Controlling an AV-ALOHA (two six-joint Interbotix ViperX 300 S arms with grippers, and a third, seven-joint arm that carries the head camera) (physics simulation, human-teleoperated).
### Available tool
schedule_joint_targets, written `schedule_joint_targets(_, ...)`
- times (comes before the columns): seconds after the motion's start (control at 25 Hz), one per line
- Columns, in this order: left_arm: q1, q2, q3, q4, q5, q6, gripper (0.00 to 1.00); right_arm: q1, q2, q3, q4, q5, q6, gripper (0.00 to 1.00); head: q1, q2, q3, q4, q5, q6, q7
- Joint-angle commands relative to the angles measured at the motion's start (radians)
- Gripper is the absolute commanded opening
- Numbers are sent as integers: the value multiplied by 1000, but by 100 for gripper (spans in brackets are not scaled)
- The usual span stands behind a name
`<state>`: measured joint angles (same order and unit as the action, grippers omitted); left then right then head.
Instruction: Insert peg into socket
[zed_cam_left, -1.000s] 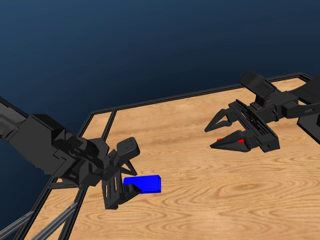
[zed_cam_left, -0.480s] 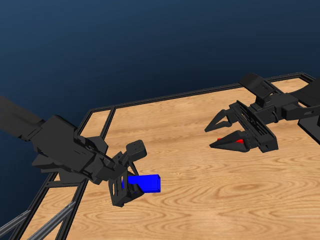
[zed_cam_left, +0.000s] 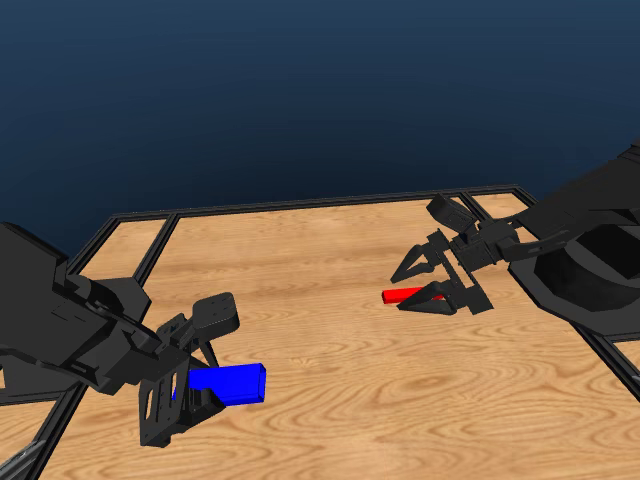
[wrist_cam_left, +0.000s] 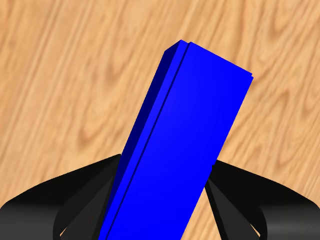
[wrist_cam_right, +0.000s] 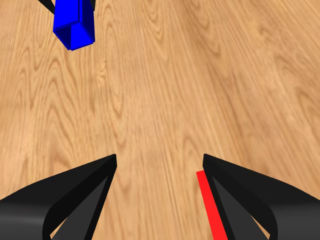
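On the left side of the wooden table (zed_cam_left: 330, 330), the left gripper (zed_cam_left: 185, 395) has its two jaws closed against the sides of the blue socket (zed_cam_left: 232, 382), near one end of the block. From the left wrist camera, the socket (wrist_cam_left: 185, 145) fills the space between the jaws and touches both of them, and its free end points away over the wood grain. The head view does not show if the block rests on the table or is a little above it.

Across the table, well apart from the socket, the right gripper (zed_cam_left: 425, 282) is low over the surface with its jaws spread wide. The red peg (zed_cam_left: 402, 295) lies flat on the table, with one end showing beyond the gripper. From the right wrist camera, the peg (wrist_cam_right: 212, 210) runs just beside the inner edge of one jaw, and I cannot tell if it touches it. The other jaw is clearly away from it, so this gripper holds nothing.
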<state>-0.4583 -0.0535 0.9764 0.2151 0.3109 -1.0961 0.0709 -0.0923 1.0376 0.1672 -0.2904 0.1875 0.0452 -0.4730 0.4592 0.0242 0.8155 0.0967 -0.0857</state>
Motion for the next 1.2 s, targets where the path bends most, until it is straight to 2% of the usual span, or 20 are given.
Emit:
schedule_joint_targets(0.04, 30, -13, -38, 37, -104, 74, 0, -23, -79, 29, -35, 164, 30, 100, -22, -12, -19, -13, -39, -38, -50)
schedule_joint_targets(0.08, 41, -24, -51, 35, -118, 97, 0, -26, -101, 30, -46, 192, 39, 100, -26, -12, -20, -15, -46, -44, -55)
schedule_joint_targets(0.16, 56, -19, -43, 30, -132, 120, 0, -32, -134, 37, -70, 238, 63, 100, -28, -12, -21, -17, -49, -48, -58)
schedule_joint_targets(0.2, 57, -17, -45, 25, -143, 132, 0, -32, -128, 36, -79, 252, 72, 100, -29, -12, -22, -17, -49, -48, -59)
schedule_joint_targets(0.24, 75, -16, -58, 41, -146, 148, 0, -42, -154, 47, -97, 295, 86, 100, -37, -11, -26, -22, -68, -61, -69)
schedule_joint_targets(0.32, 87, -11, -57, 28, -168, 184, 0, -37, -183, 30, -131, 339, 101, 100, -42, -9, -29, -26, -80, -70, -75)
schedule_joint_targets(0.36, 92, -14, -72, 21, -177, 199, 0, -53, -193, 37, -141, 353, 117, 100, -46, -7, -31, -28, -90, -76, -79)
schedule_joint_targets(0.4, 92, -8, -69, 33, -164, 189, 0, -55, -197, 42, -159, 366, 131, 100, -49, -5, -34, -30, -98, -82, -81)
schedule_joint_targets(0.48, 104, 1, -60, -11, -209, 247, 0, -60, -201, 40, -176, 395, 149, 100, -52, -2, -37, -32, -109, -88, -83)
schedule_joint_targets(0.52, 103, -5, -67, 3, -201, 231, 0, -67, -197, 29, -200, 421, 170, 100, -53, 1, -39, -33, -115, -89, -84)
schedule_joint_targets(0.56, 107, -8, -50, -24, -232, 268, 0, -62, -189, 27, -199, 420, 169, 100, -54, 5, -41, -33, -119, -92, -85)
schedule_joint_targets(0.6, 115, 2, -69, -35, -226, 286, 0, -65, -185, 26, -207, 430, 181, 100, -54, 7, -42, -33, -121, -93, -86)
schedule_joint_targets(0.64, 114, 1, -58, -54, -230, 291, 0, -60, -186, 31, -221, 449, 194, 100, -54, 7, -43, -33, -122, -93, -86)
schedule_joint_targets(0.8, 119, -7, -59, -81, -255, 348, 0, -79, -174, 42, -226, 428, 204, 100, -58, 45, -55, -36, -173, -102, -89)
schedule_joint_targets(0.88, 123, -7, -61, -78, -252, 352, 0, -82, -143, 48, -226, 420, 209, 100, -59, 66, -64, -35, -173, -100, -83)
schedule_joint_targets(0.96, 138, 6, -59, -120, -293, 395, 0, -78, -112, 47, -221, 388, 213, 100, -62, 84, -73, -36, -176, -103, -85)
schedule_joint_targets(1.0, 149, -7, -49, -125, -311, 407, 0, -76, -97, 43, -218, 383, 215, 100, -63, 88, -75, -37, -177, -104, -86)
schedule_joint_targets(1.04, 149, -2, -41, -135, -315, 421, 0, -76, -89, 48, -218, 383, 215, 100, -63, 89, -76, -37, -177, -104, -86)
schedule_joint_targets(1.08, 156, -1, -39, -140, -325, 431, 0, -73, -54, 54, -213, 370, 217, 100, -67, 102, -82, -38, -180, -105, -87)
schedule_joint_targets(1.2, 163, 11, -27, -176, -354, 474, 0, -80, -22, 66, -197, 323, 215, 100, -70, 118, -90, -38, -179, -103, -86)
